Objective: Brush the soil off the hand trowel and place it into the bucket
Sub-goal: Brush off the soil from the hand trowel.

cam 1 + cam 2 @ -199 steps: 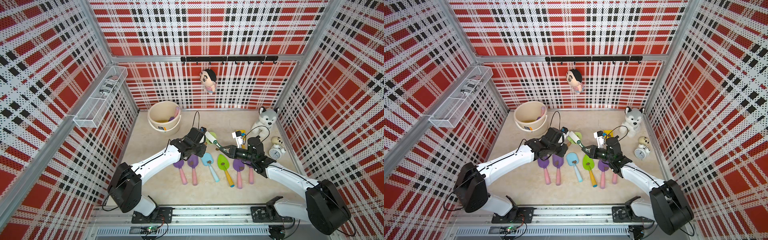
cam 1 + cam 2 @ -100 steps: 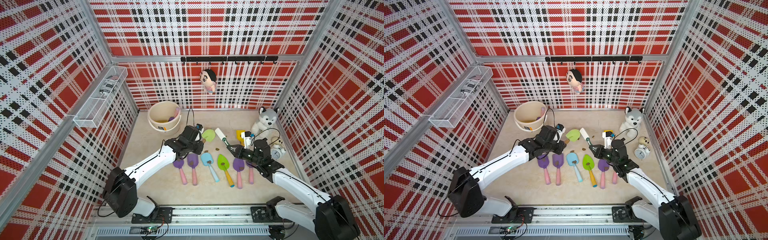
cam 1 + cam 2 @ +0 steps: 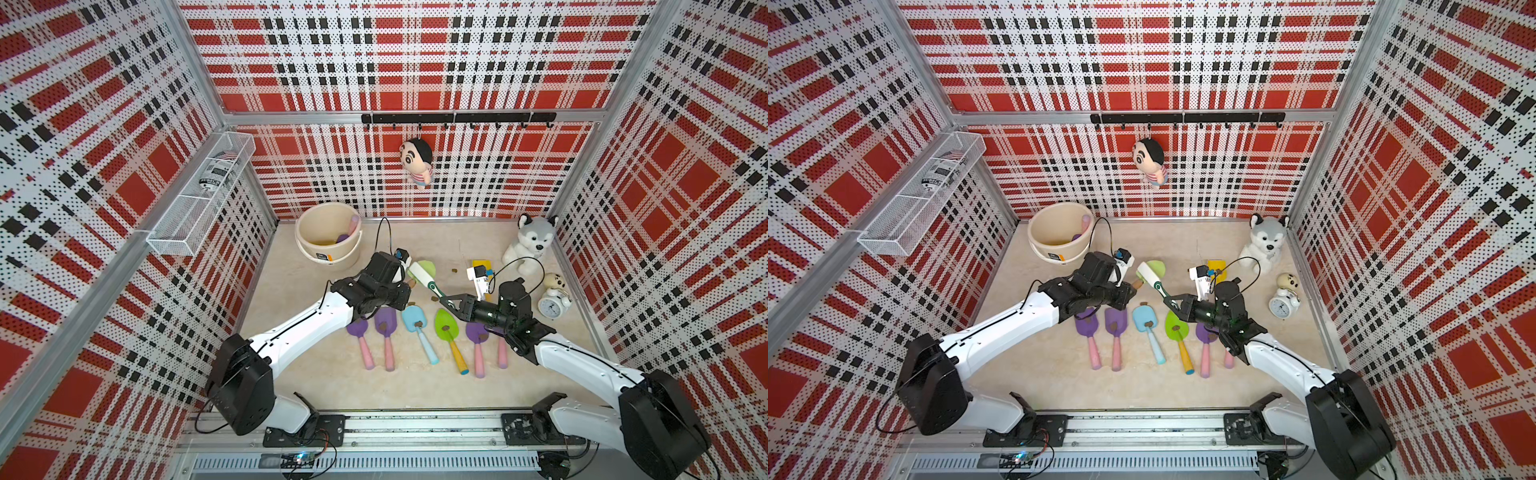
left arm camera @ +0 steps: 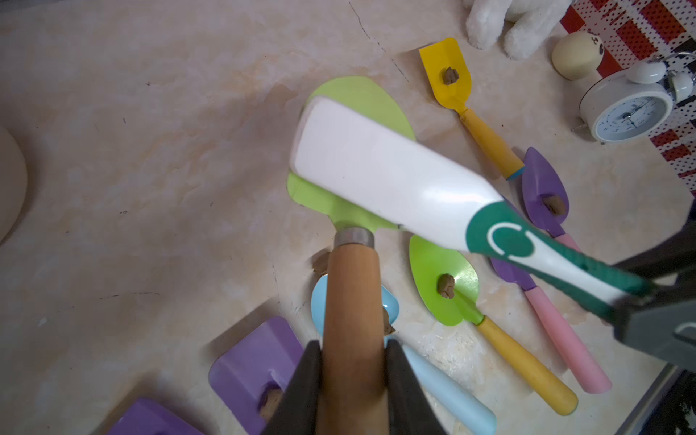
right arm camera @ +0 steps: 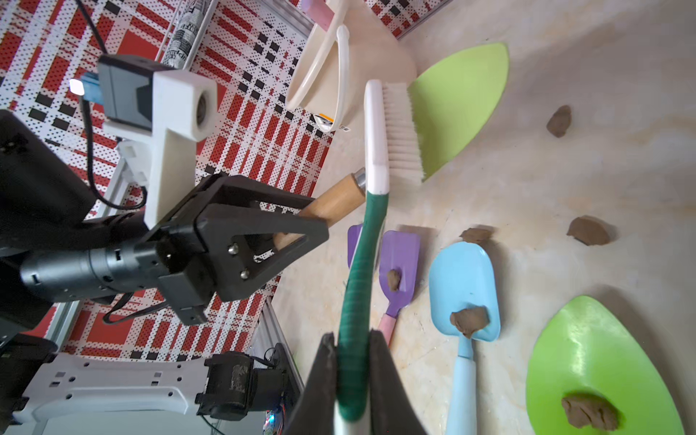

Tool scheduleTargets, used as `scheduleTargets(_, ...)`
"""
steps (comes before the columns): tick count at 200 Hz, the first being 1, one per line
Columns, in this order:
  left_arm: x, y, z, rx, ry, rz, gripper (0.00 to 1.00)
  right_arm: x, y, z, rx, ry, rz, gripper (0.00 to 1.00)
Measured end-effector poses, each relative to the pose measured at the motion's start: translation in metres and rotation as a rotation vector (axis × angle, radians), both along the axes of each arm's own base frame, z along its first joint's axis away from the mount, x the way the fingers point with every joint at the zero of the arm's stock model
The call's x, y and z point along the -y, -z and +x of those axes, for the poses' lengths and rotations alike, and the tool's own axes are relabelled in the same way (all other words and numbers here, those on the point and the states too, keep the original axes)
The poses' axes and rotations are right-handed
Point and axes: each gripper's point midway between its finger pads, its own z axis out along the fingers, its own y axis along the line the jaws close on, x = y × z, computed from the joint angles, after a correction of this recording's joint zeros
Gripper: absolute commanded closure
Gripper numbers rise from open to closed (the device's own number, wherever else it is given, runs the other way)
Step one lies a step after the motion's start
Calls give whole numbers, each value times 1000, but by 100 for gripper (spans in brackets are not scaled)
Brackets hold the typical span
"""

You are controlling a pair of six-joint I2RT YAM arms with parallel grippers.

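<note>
Wooden-handled, stiff, likely light, the trowel (image 4: 352,293) sits clamped in the left gripper (image 4: 352,348); just ahead, the right gripper (image 5: 352,339) clenches the brush (image 5: 376,150).

Red plaid perforated walls (image 3: 415,62) enclose a beige marbled floor (image 3: 395,390), with a black hook rail (image 3: 457,118).

- Walls (image 3: 374,62): red, black and white plaid, dotted all over.
- Tabletop (image 3: 316,374): cream, marbled with tan.
- Bucket (image 3: 345,253): cream-beige, dark-and-orange label.
- Hand trowel (image 4: 352,301): lime-green blade, tan wooden handle.
- Brush (image 4: 376,165): white head and bristles, green-and-white handle.
- Soil (image 5: 469,320): olive-brown lumps.
- Alarm clock (image 4: 625,113): white, pale blue face.
</note>
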Motion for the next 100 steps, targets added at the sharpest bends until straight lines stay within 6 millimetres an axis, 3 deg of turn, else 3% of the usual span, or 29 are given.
scheduleTargets(61, -5, -14, -2, 27, -5, -29, 100, 38, 19, 18, -75, 151, 1, 100)
scheduleTargets(100, -10, -32, -6, 51, -1, -73, 100, 62, -16, 19, 105, 228, -49, 100)
